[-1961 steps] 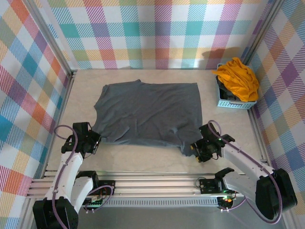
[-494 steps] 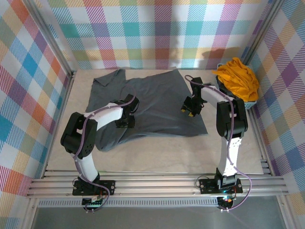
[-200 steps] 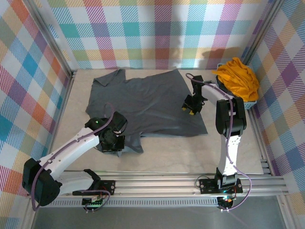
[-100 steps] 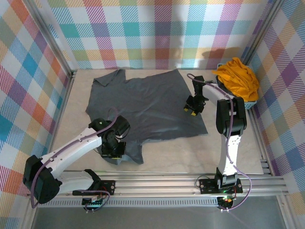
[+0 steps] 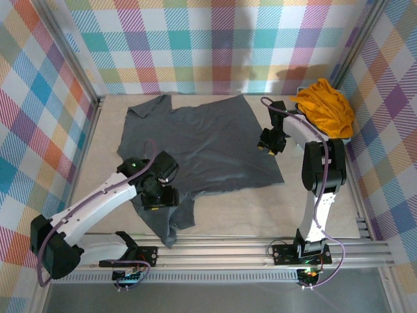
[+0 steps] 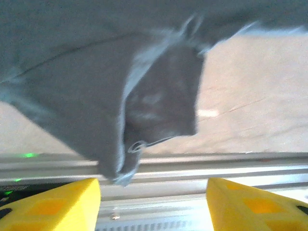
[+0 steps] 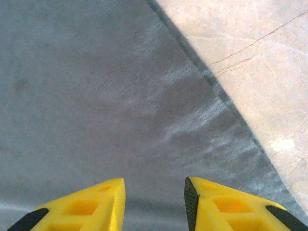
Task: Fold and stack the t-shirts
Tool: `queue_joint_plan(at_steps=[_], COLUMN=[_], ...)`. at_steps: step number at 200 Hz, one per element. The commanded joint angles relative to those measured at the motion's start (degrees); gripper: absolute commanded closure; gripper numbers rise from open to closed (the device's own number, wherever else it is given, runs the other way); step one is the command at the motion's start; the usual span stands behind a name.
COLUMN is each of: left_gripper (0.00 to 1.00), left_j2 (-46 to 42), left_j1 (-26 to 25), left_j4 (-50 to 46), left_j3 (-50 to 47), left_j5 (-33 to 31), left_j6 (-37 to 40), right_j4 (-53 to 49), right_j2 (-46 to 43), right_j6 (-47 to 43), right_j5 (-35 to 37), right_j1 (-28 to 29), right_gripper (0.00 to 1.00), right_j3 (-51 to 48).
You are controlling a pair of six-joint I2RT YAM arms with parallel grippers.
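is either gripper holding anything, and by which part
Nothing is held: left gripper open over the grey t-shirt, right gripper open near its right edge.

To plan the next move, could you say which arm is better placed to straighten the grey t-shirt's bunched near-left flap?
Probably left: the left pincer hangs open above the bunched flap of the grey t-shirt, while the right pincer sits at its right edge.

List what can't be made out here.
- Left wrist view: the hanging corner of the dark grey t-shirt is motion-blurred, folds unreadable.
- Top view: the left gripper has its jaws hidden under its own wrist.
- Top view: the mustard t-shirt covers whatever lies beneath it.
- Right wrist view: whether the right gripper touches the cloth is unclear.
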Motion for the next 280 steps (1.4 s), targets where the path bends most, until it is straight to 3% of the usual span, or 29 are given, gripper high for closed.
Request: queue_joint_plan(at_steps=[1,16,35,72,104,120,181,208,241,280], left_gripper=[0.5,0.57,0.58,0.6,0.59,0.58,0.57,0.55,0.55,0.55], left_j2=[2.2,5.4,12.7,29.5,38.5,42.0,54.2,55.6,49.6,38.7], left_j1=[9.6,18.1,25.9,34.3,35.8,35.5,30.0,28.6,29.6,37.9], left_j4=[4.5,11.1,17.3,23.2,23.2,25.1,20.5,19.4,20.5,30.5], left_j3=[0.4,-1.9,-2.8,-0.8,4.2,6.4,23.4,26.2,16.3,-4.1], left_j5=[0.5,3.3,3.0,2.9,0.0,2.5,3.4,3.5,1.5,2.2], left_j6=[-2.4,-4.1,-5.2,-3.5,-0.8,0.9,6.1,5.9,3.7,1.4], right_j4=[1.0,1.8,0.8,-5.1,-8.4,-7.3,-3.9,-1.5,0.1,-2.1], right_j2=[-0.1,2.3,5.9,11.0,12.5,11.1,4.0,0.0,-0.8,-1.4], right_j6=[-0.8,-1.0,-1.0,-0.2,2.1,3.2,5.6,7.9,5.8,2.7], right_j5=[-2.3,-5.6,-8.1,-7.2,-6.4,-6.3,-5.8,-4.4,-6.1,-4.5], right_j1=[1.0,1.8,2.3,2.0,-0.8,-2.9,-8.7,-10.4,-9.2,-2.8], right_gripper=[0.61,0.61,0.61,0.63,0.64,0.64,0.66,0.67,0.66,0.6], right_j3=[-1.0,0.4,2.6,6.7,6.2,3.5,-7.4,-12.8,-12.5,-7.7])
